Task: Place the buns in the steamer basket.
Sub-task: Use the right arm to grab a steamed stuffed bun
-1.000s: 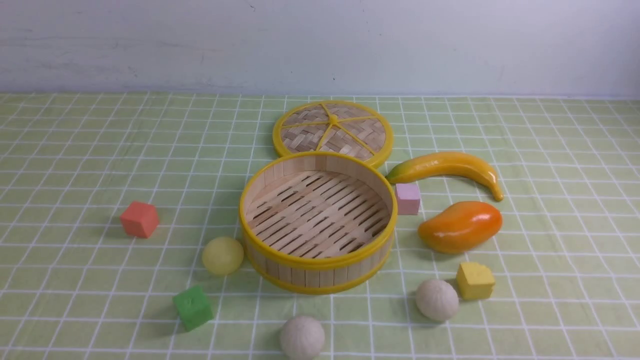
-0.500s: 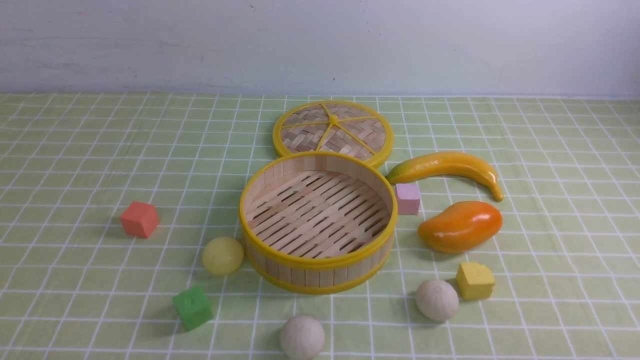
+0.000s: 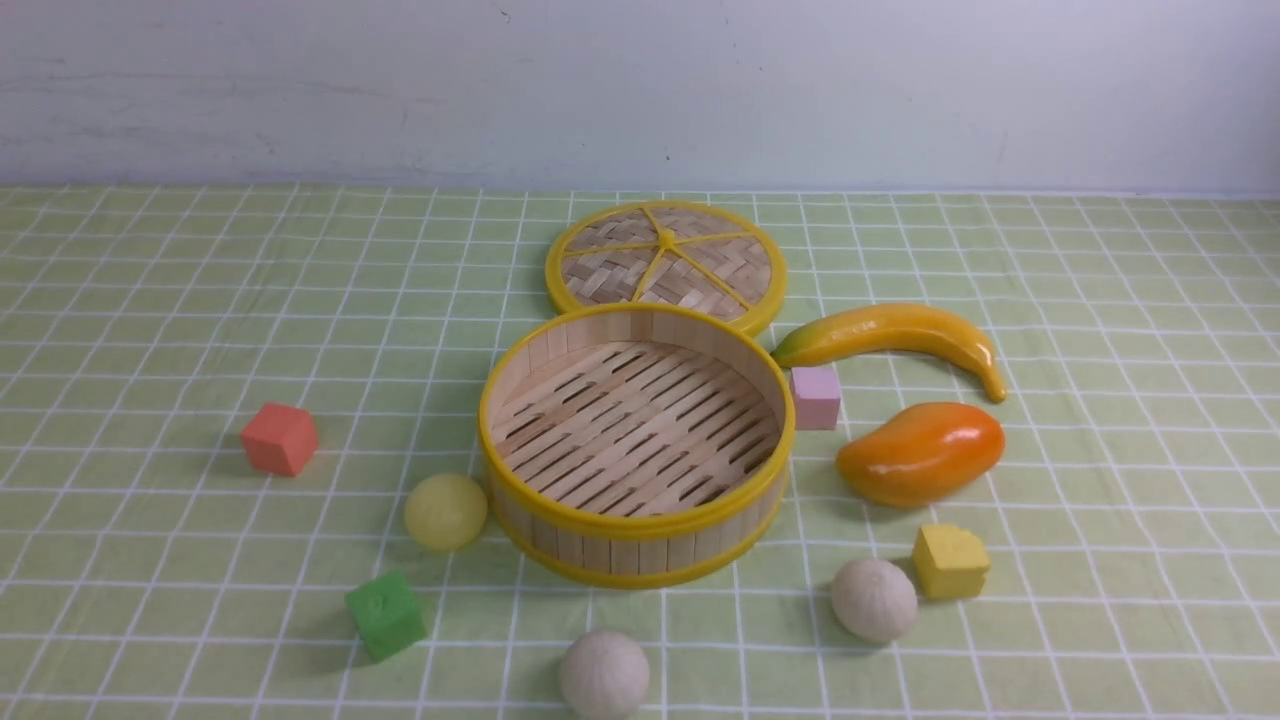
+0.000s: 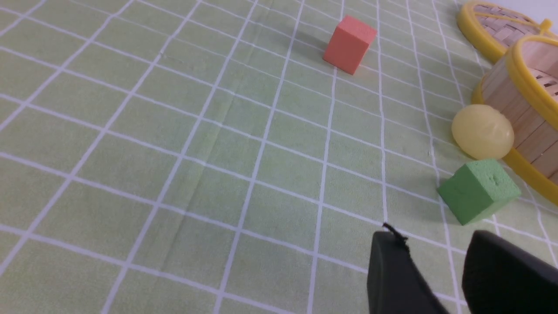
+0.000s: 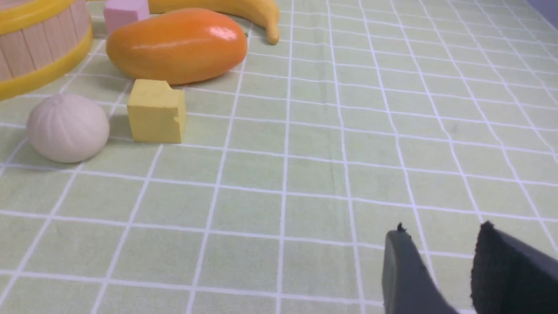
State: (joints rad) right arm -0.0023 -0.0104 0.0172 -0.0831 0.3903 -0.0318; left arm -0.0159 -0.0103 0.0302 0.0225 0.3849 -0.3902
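The steamer basket stands empty mid-table, its wall also showing in the left wrist view and the right wrist view. A pale yellow bun rests against its left side. One off-white bun lies in front of the basket, another at the front right. Neither arm shows in the front view. My left gripper is open over bare cloth, short of the green cube. My right gripper is open too, well away from the off-white bun.
The woven lid lies behind the basket. A banana, a mango, a pink cube and a yellow cube sit on the right. A red cube and a green cube sit left.
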